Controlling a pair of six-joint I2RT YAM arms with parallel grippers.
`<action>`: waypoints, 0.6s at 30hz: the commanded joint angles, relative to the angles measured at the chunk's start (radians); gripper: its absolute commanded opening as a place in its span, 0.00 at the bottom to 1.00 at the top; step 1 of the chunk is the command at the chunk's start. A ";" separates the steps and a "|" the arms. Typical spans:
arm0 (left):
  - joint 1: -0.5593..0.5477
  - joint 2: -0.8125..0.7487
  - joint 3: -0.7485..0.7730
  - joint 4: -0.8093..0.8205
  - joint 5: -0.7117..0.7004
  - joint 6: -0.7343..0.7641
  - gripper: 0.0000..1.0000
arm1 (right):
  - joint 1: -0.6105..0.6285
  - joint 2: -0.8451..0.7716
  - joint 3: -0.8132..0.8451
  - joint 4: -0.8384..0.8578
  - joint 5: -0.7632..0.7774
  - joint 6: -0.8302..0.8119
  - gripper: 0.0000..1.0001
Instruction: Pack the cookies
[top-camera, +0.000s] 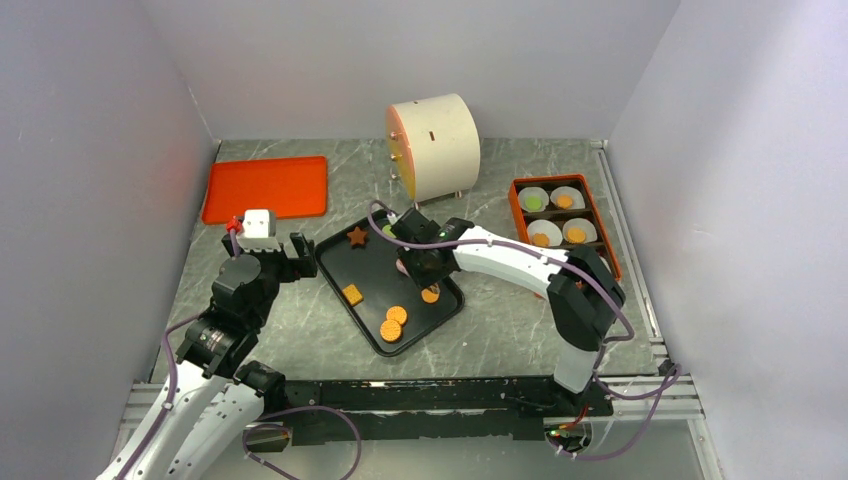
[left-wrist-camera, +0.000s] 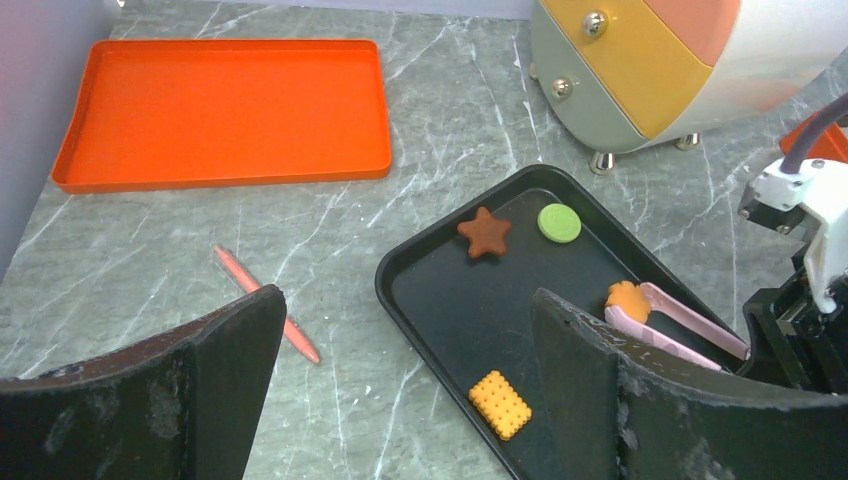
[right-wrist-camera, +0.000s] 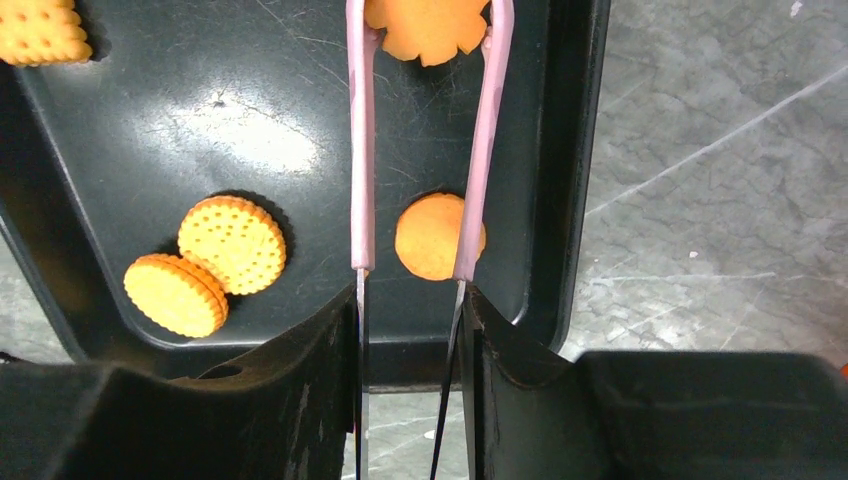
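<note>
Cookies lie on the black tray (top-camera: 372, 262): a brown star (left-wrist-camera: 485, 232), a green round (left-wrist-camera: 559, 222), an orange square (left-wrist-camera: 500, 404), two ridged orange rounds (right-wrist-camera: 232, 243) and a smooth orange round (right-wrist-camera: 428, 237). My right gripper (right-wrist-camera: 410, 300) is shut on pink tongs (right-wrist-camera: 362, 150). The tong tips pinch an orange flower-shaped cookie (right-wrist-camera: 427, 25) over the tray. My left gripper (left-wrist-camera: 405, 300) stands wide open at the tray's left edge, holding nothing. More cookies sit in white liners in the orange box (top-camera: 515, 205).
An orange tray (left-wrist-camera: 225, 110) lies at the back left. A thin red pen (left-wrist-camera: 240, 272) rests on the table between it and the black tray. A cream drum-shaped cabinet (top-camera: 432, 147) stands behind the black tray.
</note>
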 joint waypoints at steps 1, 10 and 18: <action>0.006 -0.003 0.009 0.026 0.010 0.021 0.96 | 0.005 -0.087 0.052 -0.031 0.017 0.008 0.28; 0.006 -0.008 0.007 0.028 0.008 0.020 0.96 | 0.001 -0.192 0.032 -0.101 0.056 0.043 0.25; 0.006 -0.016 0.006 0.031 0.010 0.022 0.96 | -0.041 -0.287 -0.015 -0.170 0.092 0.086 0.24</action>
